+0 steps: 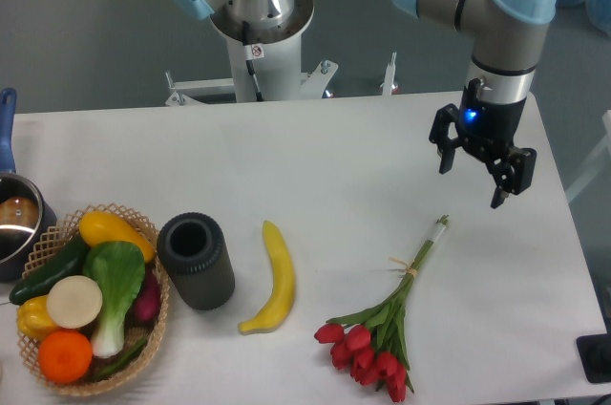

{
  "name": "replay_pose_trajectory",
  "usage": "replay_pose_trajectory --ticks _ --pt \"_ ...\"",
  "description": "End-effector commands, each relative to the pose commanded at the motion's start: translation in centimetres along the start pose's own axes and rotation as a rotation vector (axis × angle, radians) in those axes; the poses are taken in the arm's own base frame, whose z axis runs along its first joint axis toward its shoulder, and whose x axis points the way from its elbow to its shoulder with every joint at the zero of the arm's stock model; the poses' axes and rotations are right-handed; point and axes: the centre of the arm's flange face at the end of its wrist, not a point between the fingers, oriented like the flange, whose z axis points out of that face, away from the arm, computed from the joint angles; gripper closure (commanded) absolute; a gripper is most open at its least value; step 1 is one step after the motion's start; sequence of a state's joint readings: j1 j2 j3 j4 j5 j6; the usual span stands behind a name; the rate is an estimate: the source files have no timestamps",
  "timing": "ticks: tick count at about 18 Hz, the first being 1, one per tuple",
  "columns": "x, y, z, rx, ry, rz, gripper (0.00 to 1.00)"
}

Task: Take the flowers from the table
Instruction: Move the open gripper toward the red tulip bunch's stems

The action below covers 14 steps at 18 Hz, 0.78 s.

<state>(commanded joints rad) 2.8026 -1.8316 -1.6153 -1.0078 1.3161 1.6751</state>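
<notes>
The flowers (382,333) lie on the table (334,157), red heads toward the front edge, stems pointing up-right toward the gripper (474,177). The gripper hangs above the table, beyond the stem tips, its fingers spread wide and holding nothing.

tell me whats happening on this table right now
A robot arm is set up to pick up the flowers, a bunch of red tulips lying on the white table near its front edge. The gripper hangs open above the table, up and to the right of the stem ends, and holds nothing. To the left lie a banana, a dark cylinder and a basket of vegetables and fruit. Nothing has been grasped yet.
</notes>
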Motion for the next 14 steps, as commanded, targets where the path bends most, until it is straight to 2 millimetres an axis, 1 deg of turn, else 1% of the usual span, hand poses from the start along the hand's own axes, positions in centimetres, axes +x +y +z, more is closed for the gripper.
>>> replay_pose_trajectory --ticks 4,6,7,10,12,14 --pt "-0.2 -0.02 -0.16 0.0 -0.004 0.001 0.0" --pt "0.08 -0.49 -0.01 0.002 0.0 -0.008 0.0" --pt "0.05 -0.38 -0.14 0.006 -0.002 -0.012 0.0" --pt "0.02 -0.73 -0.11 0.061 -0.009 -0.028 0.0" --pt "0.35 -0.73 0.25 0.077 -0.002 -0.071 0.0" --pt "0.64 -0.84 0.66 0.077 -0.003 -0.074 0.0"
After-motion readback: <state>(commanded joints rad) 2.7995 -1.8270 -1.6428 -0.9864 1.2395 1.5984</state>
